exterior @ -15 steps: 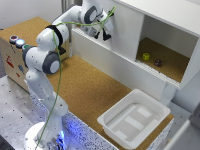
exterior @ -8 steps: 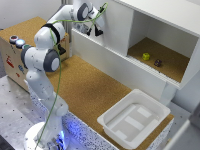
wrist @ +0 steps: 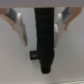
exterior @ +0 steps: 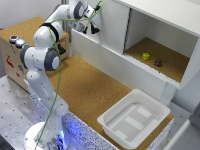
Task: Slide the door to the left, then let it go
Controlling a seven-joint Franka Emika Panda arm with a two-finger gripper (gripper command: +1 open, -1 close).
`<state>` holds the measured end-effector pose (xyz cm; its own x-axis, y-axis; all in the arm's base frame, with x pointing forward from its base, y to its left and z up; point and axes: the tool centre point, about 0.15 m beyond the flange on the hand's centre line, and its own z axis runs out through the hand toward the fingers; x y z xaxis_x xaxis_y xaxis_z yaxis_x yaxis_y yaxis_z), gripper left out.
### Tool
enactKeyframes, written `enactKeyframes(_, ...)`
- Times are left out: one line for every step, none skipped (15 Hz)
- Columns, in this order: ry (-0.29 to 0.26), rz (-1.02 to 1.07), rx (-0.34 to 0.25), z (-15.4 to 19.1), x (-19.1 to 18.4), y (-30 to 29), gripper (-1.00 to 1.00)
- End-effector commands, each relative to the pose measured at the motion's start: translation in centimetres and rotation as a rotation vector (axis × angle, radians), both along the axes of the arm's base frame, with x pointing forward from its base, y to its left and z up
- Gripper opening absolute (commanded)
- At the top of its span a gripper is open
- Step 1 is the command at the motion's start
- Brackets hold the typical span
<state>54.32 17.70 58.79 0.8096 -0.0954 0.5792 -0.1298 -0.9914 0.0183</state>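
A: Where is the door (exterior: 111,22) relative to the cabinet (exterior: 165,30)?

B: It covers the cabinet's half on the exterior view's left; the other half stands open, with two small objects (exterior: 151,59) inside.

A: And the gripper (exterior: 89,27)?

B: At the door's face. In the wrist view its fingers (wrist: 19,21) stand apart on either side of the black handle (wrist: 44,37), the right one against it. It holds nothing.

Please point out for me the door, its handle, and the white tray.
door (exterior: 111,27), exterior view, on its flat white face.
handle (wrist: 44,35), wrist view, on the black bar's middle.
tray (exterior: 156,104), exterior view, on its far rim.
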Motion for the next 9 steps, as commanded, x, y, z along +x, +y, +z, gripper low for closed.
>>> enactKeyframes(0.065, -0.044, 0.032, -1.1, -5.2, 0.5, 1.00)
enactKeyframes(0.072, -0.058, 0.028, -1.4, -5.9, 0.1, 1.00)
enactKeyframes(0.080, -0.069, 0.023, -1.6, -6.6, -0.2, 1.00)
enactKeyframes(0.087, -0.085, 0.024, -1.6, -7.5, -0.9, 1.00)
enactKeyframes(0.094, -0.103, 0.021, -1.9, -8.1, -1.5, 1.00)
enactKeyframes(0.106, -0.112, 0.016, -2.1, -8.6, -1.9, 1.00)
enactKeyframes(0.124, -0.134, 0.012, -2.5, -9.2, -2.8, 1.00)
enactKeyframes(0.151, -0.147, 0.015, -3.0, -9.6, -3.6, 1.00)
enactKeyframes(0.183, -0.170, 0.014, -3.7, -10.1, -4.6, 1.00)
